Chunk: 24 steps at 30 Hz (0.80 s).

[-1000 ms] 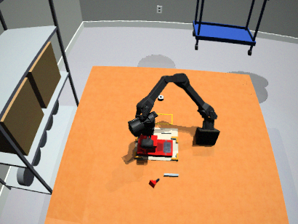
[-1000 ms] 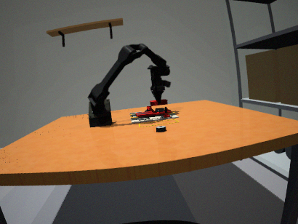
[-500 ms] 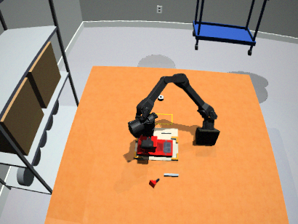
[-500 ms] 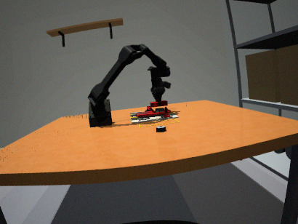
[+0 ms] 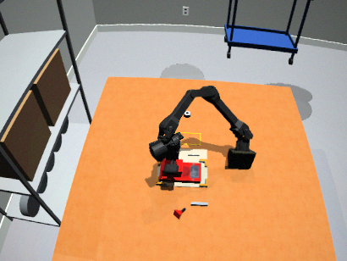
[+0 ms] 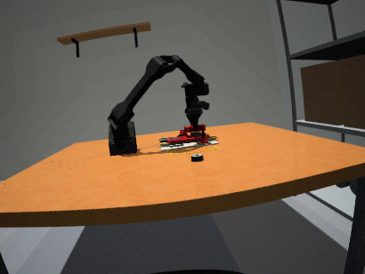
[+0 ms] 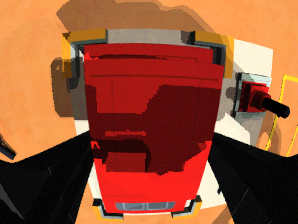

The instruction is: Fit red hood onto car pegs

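Top view: the black arm (image 5: pixel 184 104) (image 6: pixel 141 91) arches over the desk (image 5: pixel 127 110) (image 6: pixel 111 178) (image 7: pixel 30 30) from its base (image 5: pixel 241 159) (image 6: pixel 123 144), its wrist bent down above the jig (image 5: pixel 204 185) (image 6: pixel 164 140) (image 7: pixel 215 37). The jaws stand fairly wide apart and are closed on the red hood (image 5: pixel 179 163) (image 6: pixel 191 128) (image 7: pixel 155 80), one finger along each side of it. The hood is over the red chassis (image 5: pixel 195 180) (image 6: pixel 178 140) (image 7: pixel 150 49), toward the end away from the grey patch (image 5: pixel 195 171) (image 7: pixel 145 206).

In the exterior view the hood sits low under the jaws, close above the deck and roughly level. Whether it touches the deck, and whether any peg is in its hole, cannot be told; the pegs and corner holes are hidden. In the wrist view the hood covers most of the chassis, whose far end shows as a narrow strip between two of the jig's corners. Beside the jig, a small red block (image 7: pixel 248 102) with a black rod (image 7: pixel 275 107) sits in a pale holder.

Elsewhere on the desk are a silver bar (image 5: pixel 199 203) and, near it, a red piece (image 5: pixel 179 213) with a dark end. A yellow outline (image 5: pixel 201 139) (image 7: pixel 283 95) is marked by the jig, and a black ring (image 5: pixel 187 113) (image 6: pixel 197 157) with a pale centre lies beyond it in the top view.
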### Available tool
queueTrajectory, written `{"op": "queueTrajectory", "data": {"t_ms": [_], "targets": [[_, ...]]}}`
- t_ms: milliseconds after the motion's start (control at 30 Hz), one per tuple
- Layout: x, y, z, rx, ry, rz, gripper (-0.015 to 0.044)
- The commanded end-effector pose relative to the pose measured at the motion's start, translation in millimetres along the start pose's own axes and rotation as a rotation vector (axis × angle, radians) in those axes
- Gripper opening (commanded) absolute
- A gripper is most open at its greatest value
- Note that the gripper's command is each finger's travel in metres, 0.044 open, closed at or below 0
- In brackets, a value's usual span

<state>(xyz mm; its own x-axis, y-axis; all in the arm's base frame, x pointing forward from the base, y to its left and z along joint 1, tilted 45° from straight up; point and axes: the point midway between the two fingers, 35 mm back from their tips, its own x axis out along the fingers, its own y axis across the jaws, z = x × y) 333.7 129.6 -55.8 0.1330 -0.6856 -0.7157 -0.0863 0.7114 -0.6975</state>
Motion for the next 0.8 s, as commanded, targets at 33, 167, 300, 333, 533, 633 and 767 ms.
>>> {"op": "queueTrajectory", "data": {"t_ms": [33,167,300,333,533,633,767], "targets": [[3.6,-0.3,-0.1,-0.007,-0.001,-0.004,0.0000],[5.6,-0.4,0.1,-0.007,-0.001,-0.004,0.0000],[7.6,-0.4,0.3,-0.007,-0.001,-0.004,0.0000],[8.1,-0.4,0.3,-0.007,-0.001,-0.004,0.0000],[11.1,-0.5,0.5,-0.006,-0.001,-0.004,0.0000],[12.6,-0.5,0.6,-0.006,-0.001,-0.004,0.0000],[14.5,-0.5,0.6,-0.006,-0.001,-0.004,0.0000]]}}
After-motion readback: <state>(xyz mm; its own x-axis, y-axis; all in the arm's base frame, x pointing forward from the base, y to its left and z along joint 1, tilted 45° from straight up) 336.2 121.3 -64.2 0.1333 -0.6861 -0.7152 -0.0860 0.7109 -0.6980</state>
